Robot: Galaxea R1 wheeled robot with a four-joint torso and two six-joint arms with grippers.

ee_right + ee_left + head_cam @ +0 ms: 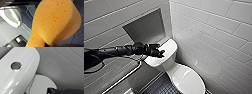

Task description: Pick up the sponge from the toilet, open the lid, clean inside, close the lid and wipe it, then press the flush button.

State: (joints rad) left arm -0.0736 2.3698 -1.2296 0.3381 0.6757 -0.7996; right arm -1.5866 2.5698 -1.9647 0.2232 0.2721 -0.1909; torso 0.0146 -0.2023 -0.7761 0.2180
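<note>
Head view has the left arm stretched in from the side, with the left hand hovering just over the tank top of the toilet, near the middle of that flat surface. Whether this hand is apart or together I cannot tell. Left wrist view accounts for the pose: the flush button lies in plain sight on the glossy tank top, near the hand but not touched, so the arm seems placed with the button in mind. The lid lies shut over the bowl, which fits a late stage of the task, though I cannot judge whether it has been wiped. Right wrist view puts the sponge right up against the camera, hanging above the dark tiled floor and well apart from the toilet. By my reading the right hand is clamped on its narrow end, since nothing else carries it. Held off to the side like that, the sponge sits clear of the tank and leaves the space over the button to the other arm
</note>
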